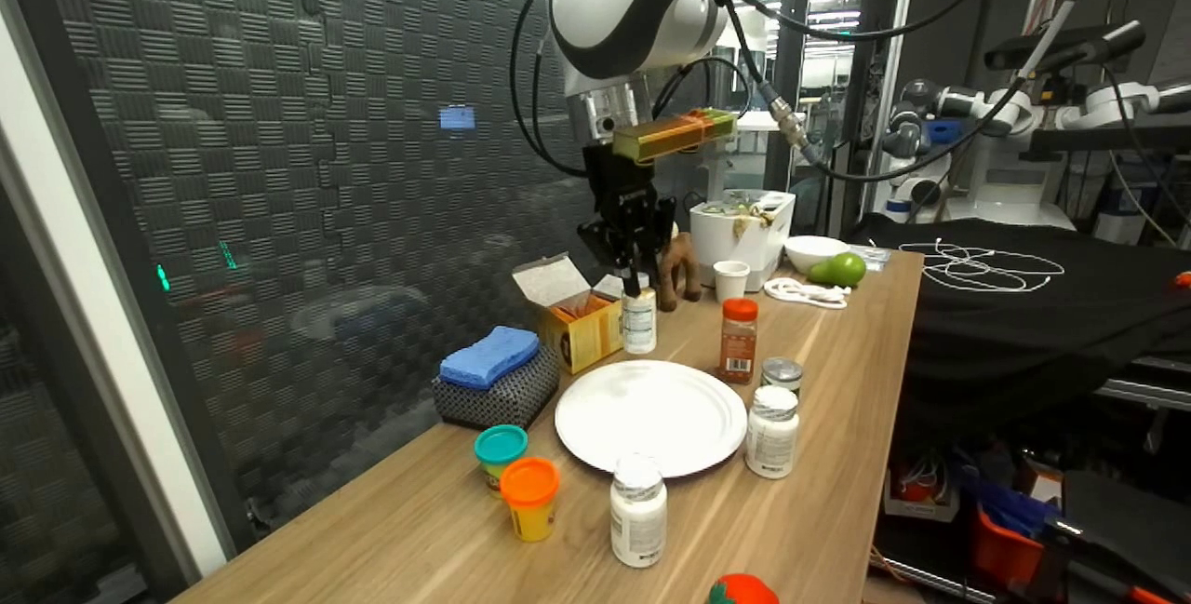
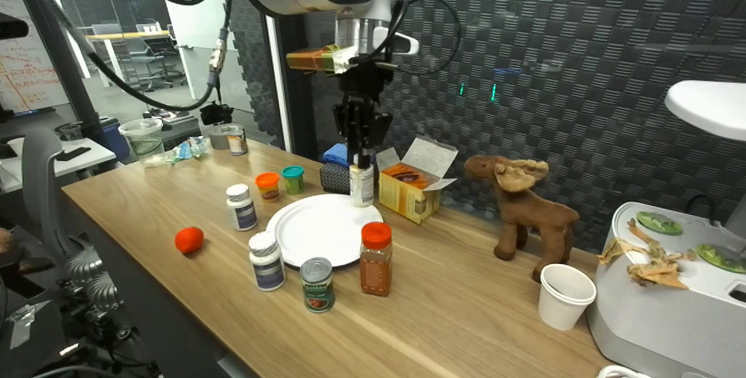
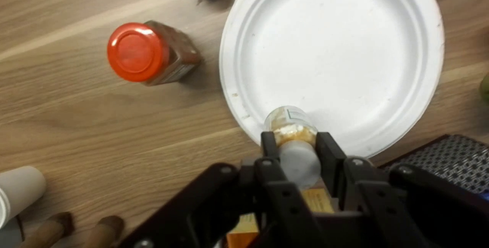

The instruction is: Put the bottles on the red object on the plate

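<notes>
While tool [image 3: 297,144] pinches white bottle [image 2: 362,187] near plate [image 2: 315,232], 2 other white bottles [image 2: 242,209] [image 2: 267,262] and red-capped jar [image 2: 376,267] stand on bench [image 2: 460,296].

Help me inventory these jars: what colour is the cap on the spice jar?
Red. The cap shows best in the wrist view, from above.

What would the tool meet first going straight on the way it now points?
Likely the plate, near its rim, met by the base of the gripped white bottle before the tool; depth is unclear, so possibly the table beside it.
</notes>
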`<state>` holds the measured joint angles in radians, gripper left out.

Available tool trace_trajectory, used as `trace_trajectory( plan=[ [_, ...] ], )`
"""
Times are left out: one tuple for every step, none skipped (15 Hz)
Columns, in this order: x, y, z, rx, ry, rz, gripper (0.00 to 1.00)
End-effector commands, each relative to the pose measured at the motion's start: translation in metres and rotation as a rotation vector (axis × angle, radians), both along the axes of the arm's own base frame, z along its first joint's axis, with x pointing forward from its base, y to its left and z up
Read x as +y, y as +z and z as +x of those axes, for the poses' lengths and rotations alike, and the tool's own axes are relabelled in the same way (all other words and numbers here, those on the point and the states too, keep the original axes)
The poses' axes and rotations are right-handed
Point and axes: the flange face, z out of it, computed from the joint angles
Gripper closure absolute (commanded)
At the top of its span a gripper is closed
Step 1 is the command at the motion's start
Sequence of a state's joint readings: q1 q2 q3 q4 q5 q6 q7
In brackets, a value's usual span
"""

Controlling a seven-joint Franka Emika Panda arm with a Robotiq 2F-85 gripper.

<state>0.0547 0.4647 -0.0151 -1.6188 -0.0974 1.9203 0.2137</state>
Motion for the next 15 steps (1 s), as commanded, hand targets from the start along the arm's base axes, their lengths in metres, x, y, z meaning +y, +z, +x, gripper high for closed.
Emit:
trace_trajectory(
  plan=[
    [0.037, -0.006, -0.017, 0.002, 0.027, -0.006, 0.90],
    [0.044, -0.011, -0.016, -0.003, 0.025, -0.011, 0.90],
    [0.050, -0.016, -0.017, -0.003, 0.022, -0.013, 0.90],
    [0.052, -0.021, -0.015, -0.009, 0.013, -0.022, 0.90],
    [0.054, -0.025, -0.014, -0.012, 0.008, -0.031, 0.90],
    [0.053, -0.028, -0.013, -0.014, -0.001, -0.043, 0.90],
    [0.051, -0.030, -0.012, -0.017, -0.007, -0.052, 0.90],
    [0.049, -0.032, -0.010, -0.017, -0.017, -0.050, 0.90],
    [0.048, -0.035, -0.010, -0.016, -0.024, -0.050, 0.90],
    [0.046, -0.039, -0.010, -0.013, -0.033, -0.044, 0.90],
    [0.044, -0.042, -0.009, -0.010, -0.038, -0.041, 0.90],
    [0.043, -0.045, -0.008, -0.009, -0.046, -0.041, 0.90],
    [0.042, -0.048, -0.007, -0.007, -0.055, -0.035, 0.90],
    [0.042, -0.050, -0.006, -0.009, -0.062, -0.033, 0.90],
    [0.042, -0.052, -0.006, -0.007, -0.068, -0.025, 0.90]
  ],
)
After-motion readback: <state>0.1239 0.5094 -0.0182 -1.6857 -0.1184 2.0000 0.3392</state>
